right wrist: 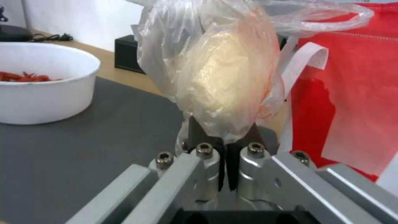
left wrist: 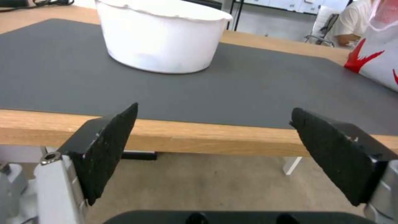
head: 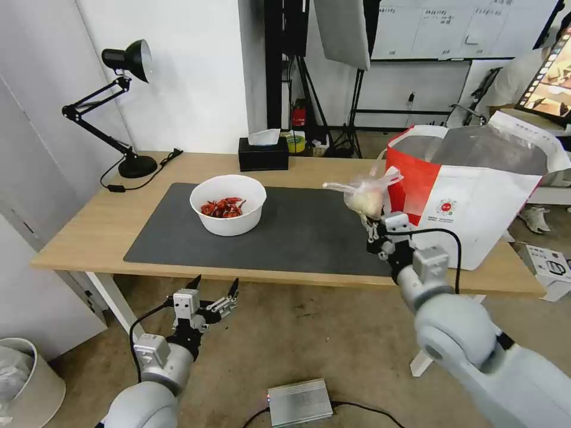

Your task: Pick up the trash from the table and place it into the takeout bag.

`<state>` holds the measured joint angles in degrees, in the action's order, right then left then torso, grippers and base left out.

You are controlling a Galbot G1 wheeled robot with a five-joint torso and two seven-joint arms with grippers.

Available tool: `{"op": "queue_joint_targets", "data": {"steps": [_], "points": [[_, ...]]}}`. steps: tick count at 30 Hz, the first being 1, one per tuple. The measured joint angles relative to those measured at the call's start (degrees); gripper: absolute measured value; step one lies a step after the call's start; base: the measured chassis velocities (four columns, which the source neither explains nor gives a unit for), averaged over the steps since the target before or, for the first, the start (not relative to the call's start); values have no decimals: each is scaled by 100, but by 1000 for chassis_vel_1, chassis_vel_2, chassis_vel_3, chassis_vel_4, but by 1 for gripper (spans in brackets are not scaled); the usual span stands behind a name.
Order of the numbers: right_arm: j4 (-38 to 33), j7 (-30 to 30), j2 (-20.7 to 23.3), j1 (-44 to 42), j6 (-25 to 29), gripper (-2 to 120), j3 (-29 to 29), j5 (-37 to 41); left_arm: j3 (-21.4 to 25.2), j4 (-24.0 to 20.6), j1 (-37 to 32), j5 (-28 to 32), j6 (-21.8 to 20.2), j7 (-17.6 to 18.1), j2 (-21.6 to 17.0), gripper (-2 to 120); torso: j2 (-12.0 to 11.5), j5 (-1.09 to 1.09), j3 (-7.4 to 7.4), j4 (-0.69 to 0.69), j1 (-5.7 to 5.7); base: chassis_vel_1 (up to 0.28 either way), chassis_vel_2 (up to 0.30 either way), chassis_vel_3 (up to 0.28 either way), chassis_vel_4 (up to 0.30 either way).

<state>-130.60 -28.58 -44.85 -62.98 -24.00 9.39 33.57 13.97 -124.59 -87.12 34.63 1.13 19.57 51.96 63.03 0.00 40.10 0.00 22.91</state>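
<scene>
Left gripper (head: 213, 286), jaws spread wide and empty, held in front of the near edge of the table (head: 89, 226). Right gripper (head: 372, 224), jaws pinched on the bottom of the clear bag with a pale bun (head: 367, 195), raised above the dark mat beside the red side panel of the takeout bag (head: 476, 202). White bowl of chilli scraps (head: 228, 204) on the mat, well apart, toward the left.

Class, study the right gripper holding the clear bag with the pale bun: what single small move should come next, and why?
Probably carry it sideways over the large white takeout bag with red side panels. The right gripper is shut on the clear bag with the pale bun, lifted off the dark grey mat, just beside the bag's open mouth. The left gripper waits open in front of the table edge.
</scene>
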Motion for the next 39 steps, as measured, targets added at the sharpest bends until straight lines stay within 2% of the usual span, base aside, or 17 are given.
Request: {"op": "queue_joint_targets", "data": {"steps": [9,12,20,27,34,39], "points": [[-38,-10,-110,-283,150,1,59,-118,-7,58,17,2,-1,2,-3,100,0,0,1,0,1,0,0,0,0],[12,164,-238,-336,681,1,220,-583,15,28,-11,1,1,2,12,100,0,0,1,0,1,0,0,0,0],[227,443,-399,-223,1442,1,585,-1403,-32,114,-3,-38,7,-6,77,100,0,0,1,0,1,0,0,0,0],[371,452,-391,-12,1585,1,971,-1434,-50,138,10,-51,13,-12,97,100,0,0,1,0,1,0,0,0,0],[650,452,-377,194,1671,1,1599,-1407,-58,169,-10,-58,28,-29,119,100,0,0,1,0,1,0,0,0,0],[764,460,-356,253,1671,1,1791,-1331,-79,173,-4,-64,30,-34,129,100,-1,0,1,0,1,0,0,0,0]]}}
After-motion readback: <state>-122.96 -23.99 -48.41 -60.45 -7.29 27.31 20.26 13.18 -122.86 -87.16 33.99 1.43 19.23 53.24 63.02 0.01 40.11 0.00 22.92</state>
